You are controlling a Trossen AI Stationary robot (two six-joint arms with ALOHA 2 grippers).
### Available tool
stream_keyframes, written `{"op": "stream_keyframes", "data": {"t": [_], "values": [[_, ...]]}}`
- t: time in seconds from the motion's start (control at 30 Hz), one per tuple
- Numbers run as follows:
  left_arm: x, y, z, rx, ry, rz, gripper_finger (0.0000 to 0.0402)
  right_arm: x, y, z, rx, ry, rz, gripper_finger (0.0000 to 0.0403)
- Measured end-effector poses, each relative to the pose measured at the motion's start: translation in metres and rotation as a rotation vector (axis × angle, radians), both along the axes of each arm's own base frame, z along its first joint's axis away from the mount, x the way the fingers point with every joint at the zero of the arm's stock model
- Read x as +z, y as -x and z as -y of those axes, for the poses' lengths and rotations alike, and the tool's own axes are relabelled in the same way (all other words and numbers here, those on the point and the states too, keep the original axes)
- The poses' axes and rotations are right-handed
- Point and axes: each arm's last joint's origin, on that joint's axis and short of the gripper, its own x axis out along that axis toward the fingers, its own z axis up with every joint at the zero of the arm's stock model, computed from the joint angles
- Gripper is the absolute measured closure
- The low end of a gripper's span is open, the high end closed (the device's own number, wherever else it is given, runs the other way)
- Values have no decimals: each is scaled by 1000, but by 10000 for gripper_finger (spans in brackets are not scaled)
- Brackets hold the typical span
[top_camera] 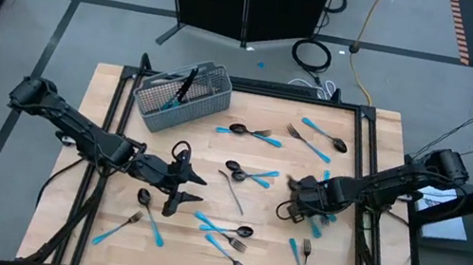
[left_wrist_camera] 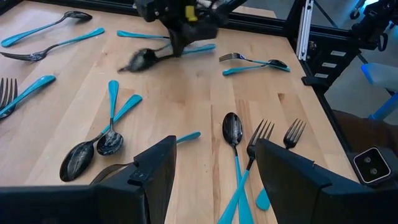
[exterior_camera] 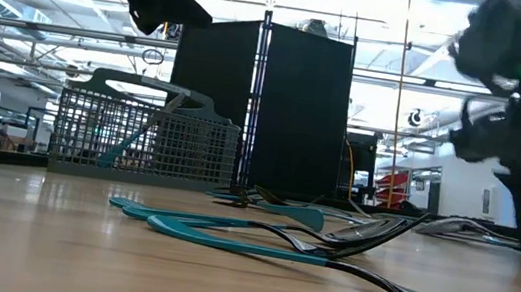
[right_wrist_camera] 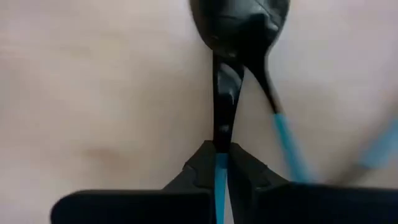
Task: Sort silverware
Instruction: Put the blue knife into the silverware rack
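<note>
Right now the right gripper [right_wrist_camera: 219, 163] is pinched shut on the blue handle of a spoon [right_wrist_camera: 239, 28] at the table's right side, and a second piece lies across that bowl. To do this well it should lift straight up, so the neighbour slides off. The left gripper [top_camera: 177, 186] hovers mid-table with its fingers apart. More silverware [top_camera: 222, 230] lies scattered over the wood. Farthest back, the basket [top_camera: 183, 97] holds pieces I can't identify.
</note>
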Motion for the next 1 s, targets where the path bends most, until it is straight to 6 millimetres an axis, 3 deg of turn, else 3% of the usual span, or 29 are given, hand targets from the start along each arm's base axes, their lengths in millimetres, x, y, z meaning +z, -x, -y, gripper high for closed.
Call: {"op": "stream_keyframes", "data": {"t": [0.27,0.57,0.83,1.0], "values": [[0,0,0,0,0,0,185,18,-16,-4,70,-61,79,399],[0,0,0,0,0,0,185,20,-20,0,92,-131,93,399],[0,0,0,0,1,1,185,19,-15,10,73,-315,-9,399],[0,0,0,0,1,2,185,18,-2,23,0,-361,-160,399]]}}
